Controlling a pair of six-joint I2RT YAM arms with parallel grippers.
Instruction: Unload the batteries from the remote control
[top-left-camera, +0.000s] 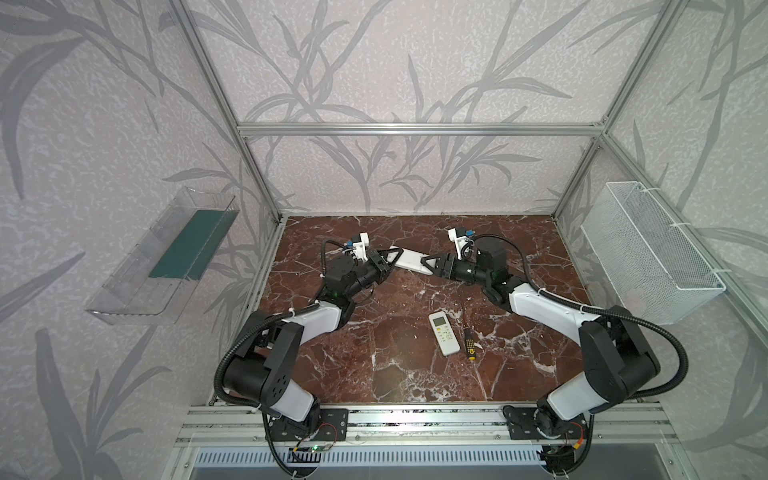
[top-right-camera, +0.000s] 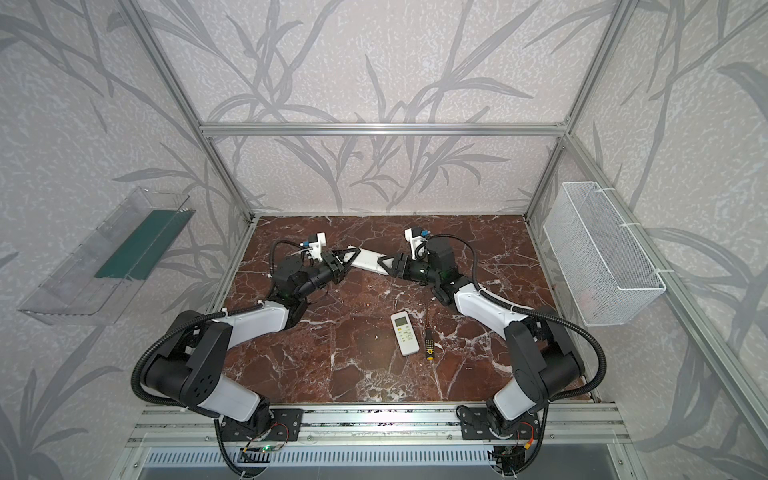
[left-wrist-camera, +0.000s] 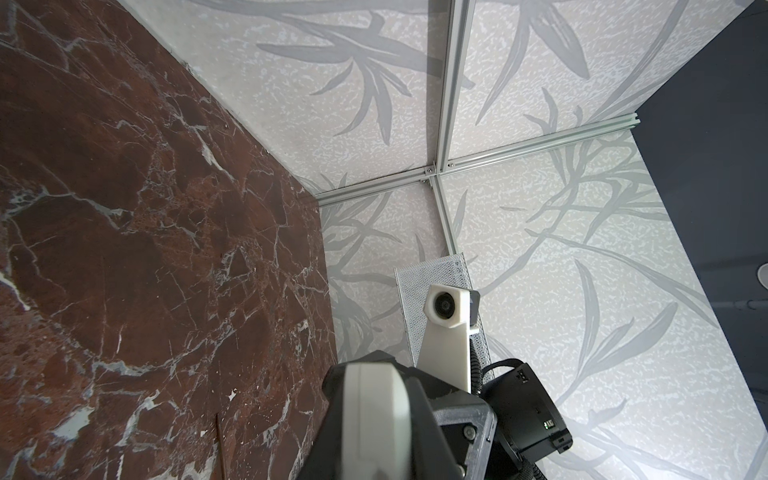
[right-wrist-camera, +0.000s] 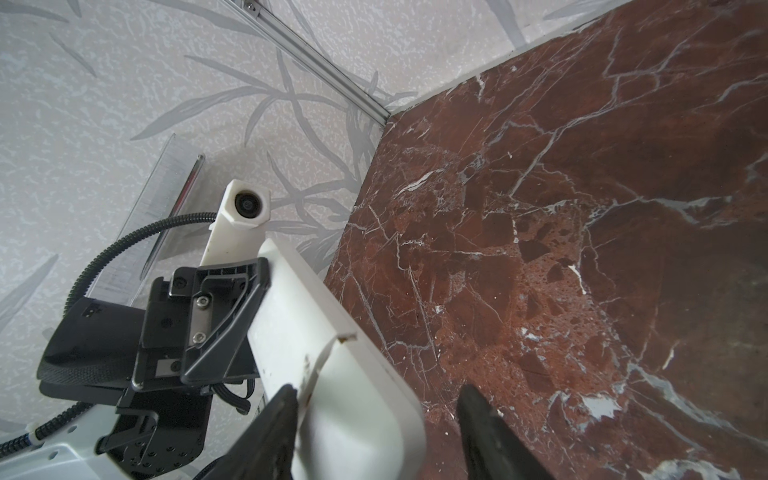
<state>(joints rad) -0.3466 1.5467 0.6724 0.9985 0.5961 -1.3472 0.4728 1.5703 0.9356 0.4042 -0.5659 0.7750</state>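
Risk first: I have the white remote (top-left-camera: 411, 261) held up off the counter (top-left-camera: 374, 365) near the back wall, and only one end is truly gripped. My left pincer (top-left-camera: 394, 254) is clamped tight on the end at its side. My right pincer (right-wrist-camera: 376, 390) stands open around the opposite end. In the right wrist view one finger (right-wrist-camera: 276, 428) lies against the remote's side, while the other finger (right-wrist-camera: 486, 432) is well clear of it, with bare counter showing in the gap.

So the remote hangs like a lever from a single narrow grip. If I push or pry with the right pincer at what looks like the cover seam (right-wrist-camera: 322, 357), I judge the body could twist in the left jaws, or slip out and drop. If the cover comes free at this tilt, the batteries could tumble out and roll across the counter. They might end up near the second remote (top-left-camera: 444, 338) and the screwdriver (top-left-camera: 469, 345), which lie just beside each other nearer me.

I cannot see the batteries in any view. I take it they sit inside the held remote behind that cover, but nothing shows it. The left wrist view gives me only a blurred end of the remote, cut off by the frame edge. In both top views the pincers cover both ends, and I cannot tell which face points up.
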